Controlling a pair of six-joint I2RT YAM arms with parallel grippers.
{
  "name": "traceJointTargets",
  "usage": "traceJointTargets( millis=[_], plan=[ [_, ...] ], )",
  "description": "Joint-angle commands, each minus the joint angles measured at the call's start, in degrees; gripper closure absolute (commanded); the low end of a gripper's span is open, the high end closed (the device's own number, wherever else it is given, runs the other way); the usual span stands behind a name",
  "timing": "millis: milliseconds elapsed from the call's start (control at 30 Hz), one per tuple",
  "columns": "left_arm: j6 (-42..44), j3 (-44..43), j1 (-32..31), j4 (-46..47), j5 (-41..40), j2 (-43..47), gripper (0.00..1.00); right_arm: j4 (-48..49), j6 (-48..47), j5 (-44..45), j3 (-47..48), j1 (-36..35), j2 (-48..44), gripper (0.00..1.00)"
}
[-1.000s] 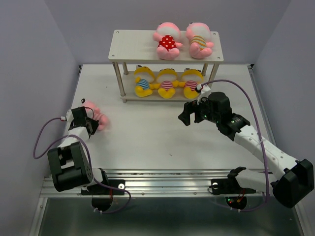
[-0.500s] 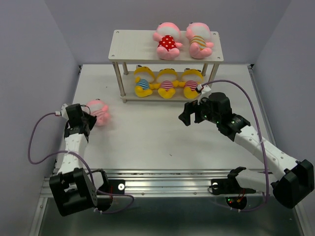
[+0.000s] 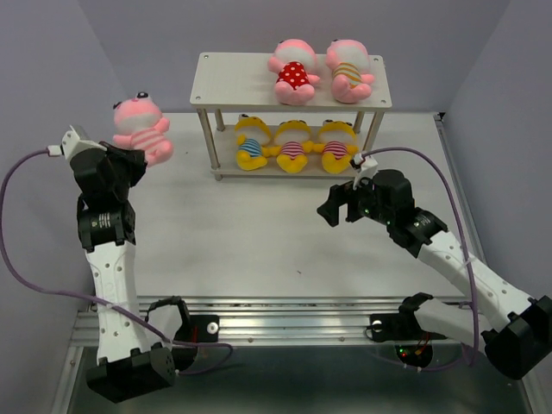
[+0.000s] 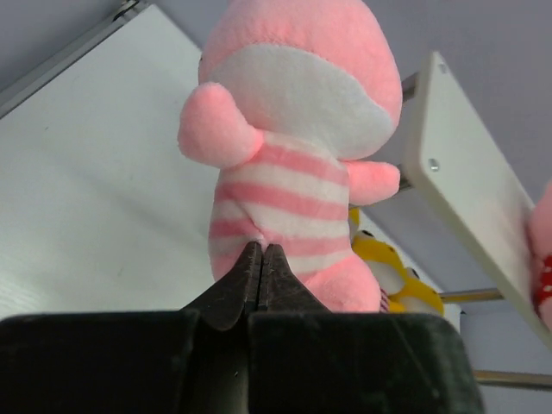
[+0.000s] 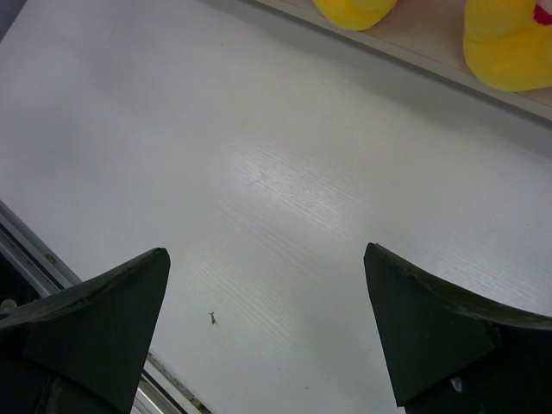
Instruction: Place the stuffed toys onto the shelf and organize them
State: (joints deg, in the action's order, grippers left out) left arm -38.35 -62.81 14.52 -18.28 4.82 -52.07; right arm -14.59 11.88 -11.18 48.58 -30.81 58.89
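A pink stuffed toy in a pink-striped outfit (image 3: 141, 128) (image 4: 293, 172) hangs in the air left of the shelf (image 3: 233, 82), level with its top board. My left gripper (image 3: 136, 158) (image 4: 261, 250) is shut on that toy, pinching the plush low on its body. On the top board lie a pink toy in red polka dots (image 3: 293, 69) and a pink striped one (image 3: 349, 71); the left part of that board is bare. Three yellow toys (image 3: 293, 145) sit on the lower board. My right gripper (image 3: 332, 205) (image 5: 263, 259) hangs open over the table, in front of the shelf's right part, holding nothing.
The top board's edge (image 4: 457, 181) runs just right of the held toy in the left wrist view, with a yellow toy (image 4: 388, 259) below it. Yellow toy feet (image 5: 509, 43) show at the top of the right wrist view. Grey walls close in both sides.
My left arm has swung up from the table's left side, lifting the pink striped toy to beside the shelf's top board. The right arm has shifted only slightly.
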Motion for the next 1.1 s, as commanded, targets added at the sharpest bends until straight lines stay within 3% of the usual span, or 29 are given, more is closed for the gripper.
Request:
traceJointTargets(
  millis=[0,133,500,733,1067],
  plan=[
    [4.8,-10.7,-1.5,1.0,6.9,-3.5,1.0,1.3,1.0,-0.5,-0.6,0.0,-2.6,0.0],
    [7.8,-23.0,-4.7,1.8,11.8,-10.4,1.0,1.2,1.3,-1.2,-0.9,0.0,-3.3,0.0],
    [15.1,-50.8,-18.6,-4.5,10.3,-31.1,1.0,0.6,1.9,-1.7,-1.3,0.0,-4.6,0.0],
    [14.5,-58.8,-22.0,-7.6,8.8,-40.8,1.0,-0.5,2.5,-1.2,-1.3,0.0,-5.6,0.0],
    [11.1,-61.7,-24.5,-9.7,5.0,-45.9,1.0,-2.1,4.0,-0.3,-1.4,0.0,-7.2,0.0]
  ],
)
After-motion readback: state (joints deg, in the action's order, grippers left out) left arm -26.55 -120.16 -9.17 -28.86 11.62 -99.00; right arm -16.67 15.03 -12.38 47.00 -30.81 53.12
